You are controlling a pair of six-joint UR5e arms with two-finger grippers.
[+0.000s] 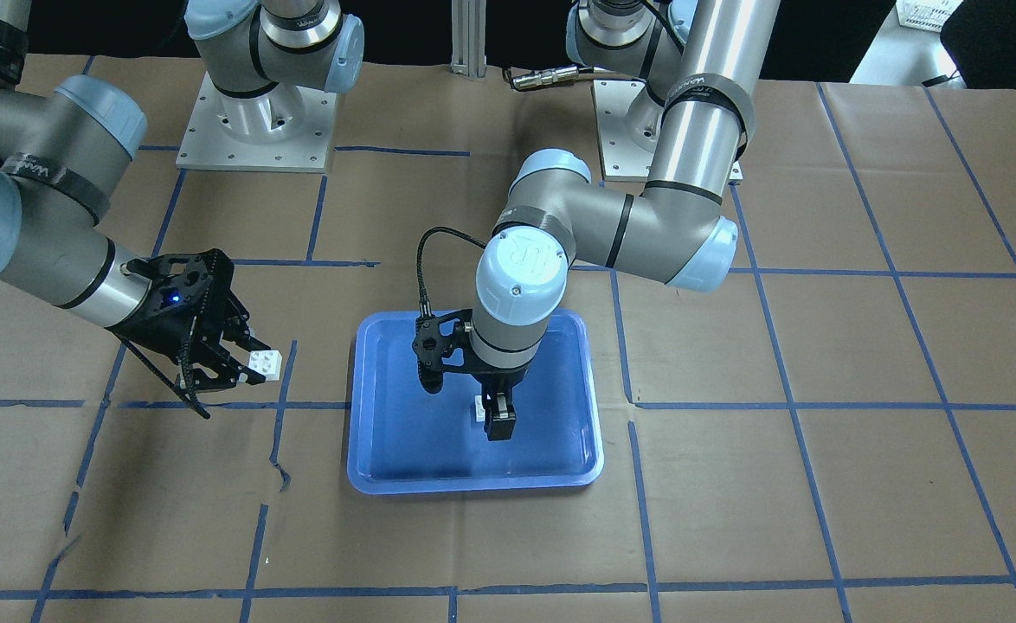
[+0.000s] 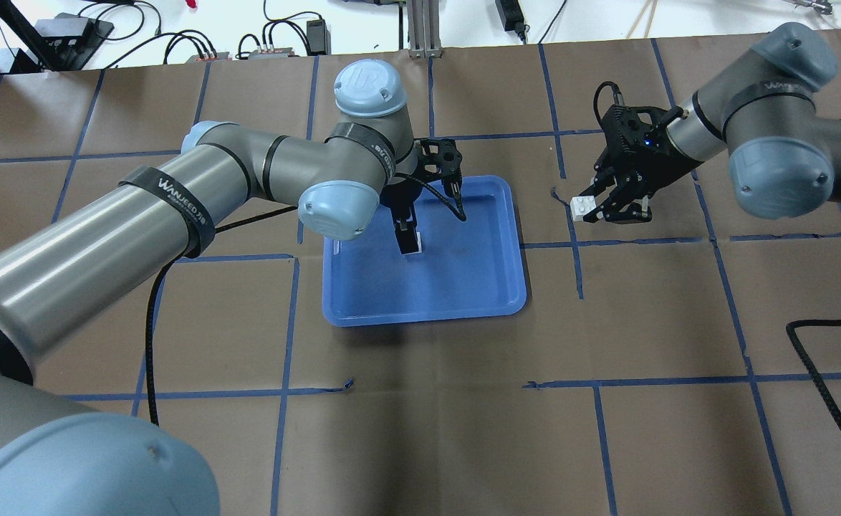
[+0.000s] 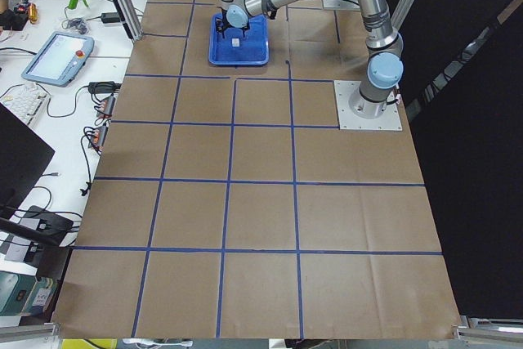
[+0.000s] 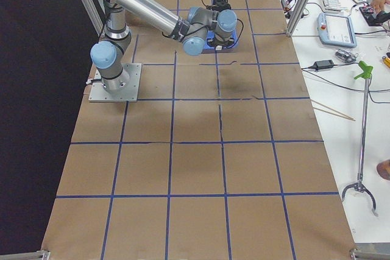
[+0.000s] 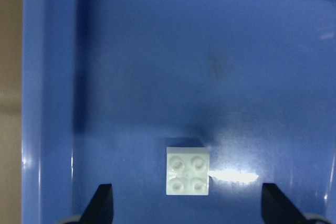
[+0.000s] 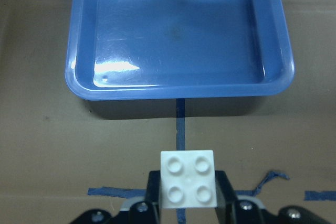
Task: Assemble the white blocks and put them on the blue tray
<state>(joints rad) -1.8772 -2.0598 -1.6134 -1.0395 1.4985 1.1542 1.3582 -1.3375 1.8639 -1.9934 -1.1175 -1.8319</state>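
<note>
**Station State: One Block in Tray, One in Right Tool**

The tabletop was covered in brown paper, divided into squares by blue tape lines. A white bench carrying a teach pendant and cables ran along the side opposite the robot. A black screen closed off the robot's side.

Count: two arms, two grey base plates, one blue tray, two white blocks.

White block A lay studs-up on the tray floor. The left tool hung directly over it with its fingers spread wide, one on each side, neither touching the block.

White block B was held in the air outside the tray, near its rim, over a tape line. The right tool was clamped on its sides.
</note>
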